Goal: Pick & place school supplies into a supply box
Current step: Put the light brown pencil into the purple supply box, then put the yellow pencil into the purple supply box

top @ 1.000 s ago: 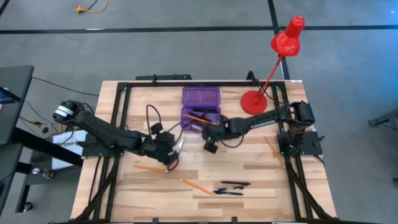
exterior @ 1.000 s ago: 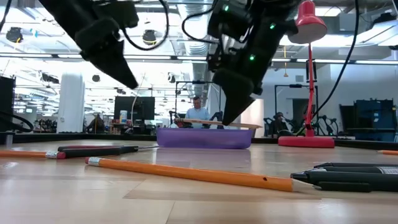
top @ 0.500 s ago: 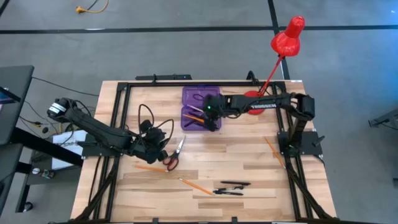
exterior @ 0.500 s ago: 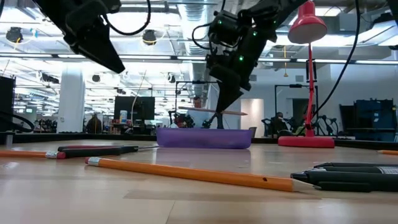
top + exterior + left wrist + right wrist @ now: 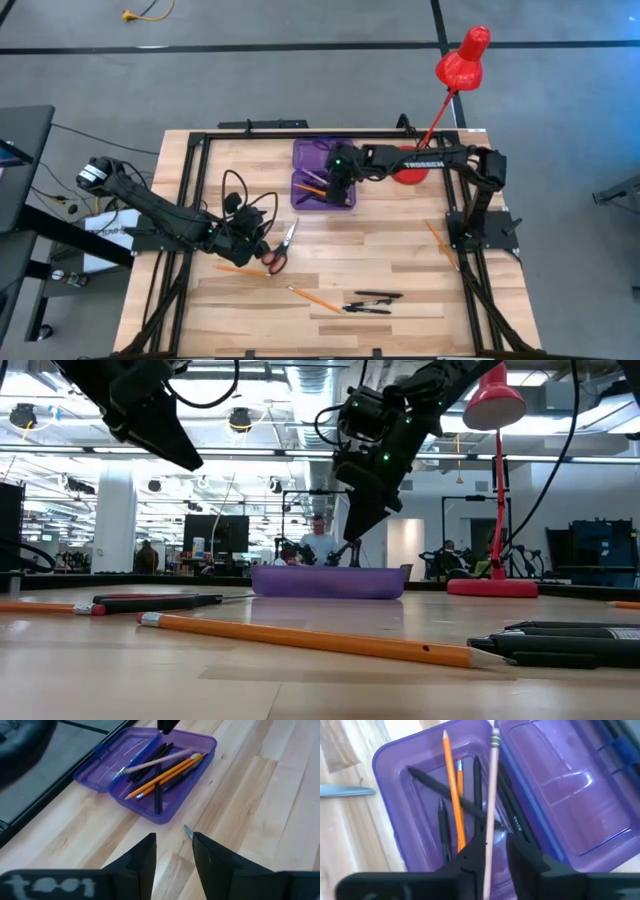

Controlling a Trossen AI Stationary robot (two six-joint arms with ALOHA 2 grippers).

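The purple supply box (image 5: 322,172) lies open at the table's far middle and holds orange pencils (image 5: 451,795) and black pens (image 5: 442,827). My right gripper (image 5: 492,852) hangs open over it, fingers pointing down. A pale pencil (image 5: 492,780) shows in the gap between those fingers, lower down, slanting across the box's contents (image 5: 155,761). My left gripper (image 5: 172,840) stands open and empty above the table left of the red-handled scissors (image 5: 281,250), which lie flat on the wood.
A red desk lamp (image 5: 410,165) stands right of the box. Orange pencils (image 5: 240,268) (image 5: 312,298) and black pens (image 5: 370,300) lie near the front edge, another pencil (image 5: 437,240) at the right. A black frame borders the table.
My right gripper carried the pale pencil toward the far edge until it was over the box, then opened; the pencil, held level above the box half a second ago, has dropped into it. My left gripper drew back a little toward the table's left edge, away from the scissors.
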